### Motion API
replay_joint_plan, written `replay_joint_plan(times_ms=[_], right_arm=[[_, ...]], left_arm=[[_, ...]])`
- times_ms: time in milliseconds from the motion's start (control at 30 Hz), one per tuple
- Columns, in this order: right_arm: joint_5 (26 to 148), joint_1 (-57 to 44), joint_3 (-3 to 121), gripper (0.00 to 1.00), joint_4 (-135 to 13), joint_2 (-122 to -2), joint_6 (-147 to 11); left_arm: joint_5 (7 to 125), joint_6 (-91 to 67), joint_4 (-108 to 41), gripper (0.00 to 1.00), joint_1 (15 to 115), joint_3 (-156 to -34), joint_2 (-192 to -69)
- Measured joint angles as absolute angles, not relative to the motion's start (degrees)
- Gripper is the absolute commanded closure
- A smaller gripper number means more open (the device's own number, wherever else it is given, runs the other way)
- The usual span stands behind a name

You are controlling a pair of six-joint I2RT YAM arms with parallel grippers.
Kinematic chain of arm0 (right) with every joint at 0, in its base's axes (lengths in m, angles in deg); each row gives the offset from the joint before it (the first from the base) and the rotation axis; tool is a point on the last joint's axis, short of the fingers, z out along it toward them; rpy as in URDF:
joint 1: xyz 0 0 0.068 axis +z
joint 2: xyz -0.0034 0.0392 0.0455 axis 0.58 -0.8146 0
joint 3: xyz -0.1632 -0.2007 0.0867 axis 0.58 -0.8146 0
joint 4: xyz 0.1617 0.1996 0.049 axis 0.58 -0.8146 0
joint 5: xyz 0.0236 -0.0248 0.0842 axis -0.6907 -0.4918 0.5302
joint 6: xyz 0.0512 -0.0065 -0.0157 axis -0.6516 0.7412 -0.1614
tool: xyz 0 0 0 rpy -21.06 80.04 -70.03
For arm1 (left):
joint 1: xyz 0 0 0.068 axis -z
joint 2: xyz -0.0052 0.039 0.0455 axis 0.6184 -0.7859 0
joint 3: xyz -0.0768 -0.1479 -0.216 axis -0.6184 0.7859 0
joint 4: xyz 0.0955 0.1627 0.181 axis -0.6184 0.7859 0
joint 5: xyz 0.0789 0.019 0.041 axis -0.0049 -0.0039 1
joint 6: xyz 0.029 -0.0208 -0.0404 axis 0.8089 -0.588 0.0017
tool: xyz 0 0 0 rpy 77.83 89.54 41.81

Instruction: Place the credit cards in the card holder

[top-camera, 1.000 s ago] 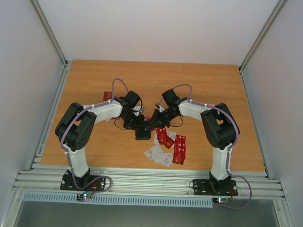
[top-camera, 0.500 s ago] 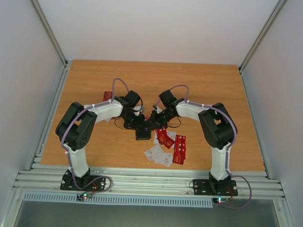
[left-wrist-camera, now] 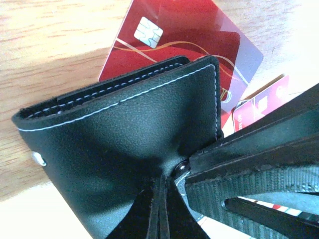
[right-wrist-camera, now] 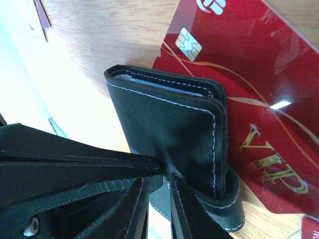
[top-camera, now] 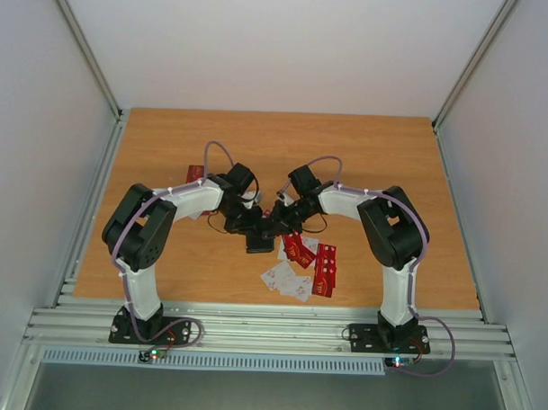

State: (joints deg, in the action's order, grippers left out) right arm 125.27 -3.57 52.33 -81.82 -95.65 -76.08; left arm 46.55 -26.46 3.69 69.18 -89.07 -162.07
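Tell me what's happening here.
The left arm holds the black holder over the table. The left hand is clamped on one edge, and the right hand is close by, part open. The holder looks folded, and neither hand holds a card. Red and white cards lie loose below.

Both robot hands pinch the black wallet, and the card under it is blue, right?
No. The card under the wallet is red, not blue, as the right wrist view shows. Only the left gripper pinches it.
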Motion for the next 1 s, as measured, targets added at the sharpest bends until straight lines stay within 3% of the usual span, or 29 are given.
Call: replay_joint_plan(times_ms=[433, 733, 1000], right_arm=[[125.1, -4.0, 49.9, 0.86, -77.4, -94.1, -75.0], [116.6, -3.8, 52.0, 0.86, -90.7, -84.7, -65.8], [111.1, -1.9, 52.3, 0.86, -96.7, -85.4, -61.2]], left_arm=[[46.5, -26.4, 4.0, 1.00, 69.2, -89.3, -162.2], [46.6, -26.2, 4.1, 1.00, 69.2, -89.4, -162.2], [46.6, -26.2, 4.3, 1.00, 69.2, -89.5, -162.2]])
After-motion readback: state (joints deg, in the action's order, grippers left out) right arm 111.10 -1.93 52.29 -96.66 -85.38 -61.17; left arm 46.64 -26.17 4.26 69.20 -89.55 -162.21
